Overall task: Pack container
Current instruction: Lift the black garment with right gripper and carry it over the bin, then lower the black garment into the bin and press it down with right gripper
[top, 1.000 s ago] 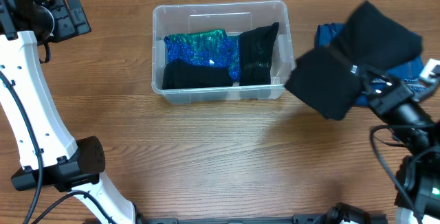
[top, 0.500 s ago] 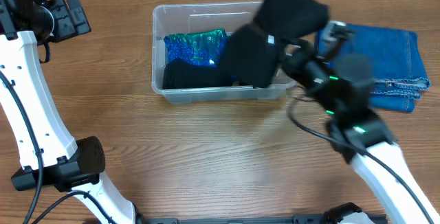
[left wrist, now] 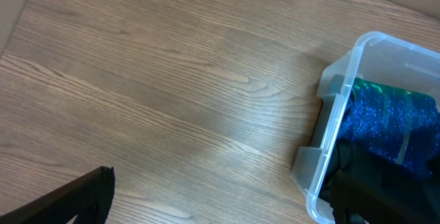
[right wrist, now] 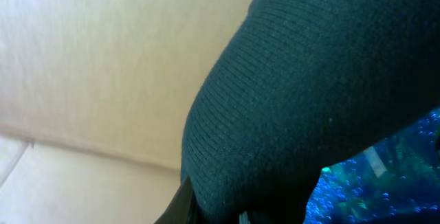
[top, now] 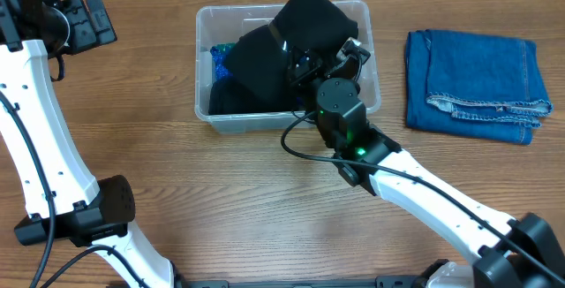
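Well, the left gripper (top: 84, 23) hangs idle at far left; it is wide open. On the bench (top: 265, 195), the container (top: 205, 23) holds clothes (left wrist: 385, 117). The right gripper (top: 298, 56) grasps a black knit garment (top: 305, 18) over it, presumably for dropping in, and folded jeans (top: 472, 80) wait rightward.

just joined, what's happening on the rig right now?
The right tool grips a black knit garment and holds it over the container, which already has a blue-green sparkly garment and another dark item inside. Folded jeans lie on the table to its right, not yet packed. The left arm is off to the side.
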Motion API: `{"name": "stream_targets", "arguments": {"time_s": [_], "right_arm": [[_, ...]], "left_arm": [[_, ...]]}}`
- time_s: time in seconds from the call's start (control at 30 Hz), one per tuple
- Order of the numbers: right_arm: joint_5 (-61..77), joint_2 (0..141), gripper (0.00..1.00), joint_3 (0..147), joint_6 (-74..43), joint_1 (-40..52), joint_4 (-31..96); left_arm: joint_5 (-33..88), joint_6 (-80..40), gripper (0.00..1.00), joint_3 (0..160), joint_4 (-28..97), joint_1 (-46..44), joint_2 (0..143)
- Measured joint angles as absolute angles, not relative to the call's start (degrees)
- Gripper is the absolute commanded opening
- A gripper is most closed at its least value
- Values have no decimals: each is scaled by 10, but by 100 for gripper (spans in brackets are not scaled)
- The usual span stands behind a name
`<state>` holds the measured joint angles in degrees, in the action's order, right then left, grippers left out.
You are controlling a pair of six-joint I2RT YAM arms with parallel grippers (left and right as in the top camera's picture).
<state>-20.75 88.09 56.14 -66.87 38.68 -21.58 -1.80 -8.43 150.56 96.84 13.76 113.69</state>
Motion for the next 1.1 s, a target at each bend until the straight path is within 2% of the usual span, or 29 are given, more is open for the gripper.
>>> {"name": "stream_targets", "arguments": {"time_s": [0.2,0.33,0.57,1.1], "right_arm": [[-237,926,4,567,-775,387,-244],[-236,972,4,608,-805,387,-240],[-218,1046,4,706,-823,387,-236],[-212,1125,4,733,-840,387,-226]], "left_arm": [[-18,-84,100,1506,969,138,1137],[-18,-84,100,1506,968,138,1137],[-18,-84,100,1506,968,138,1137],[-18,-84,100,1506,969,138,1137]]}}
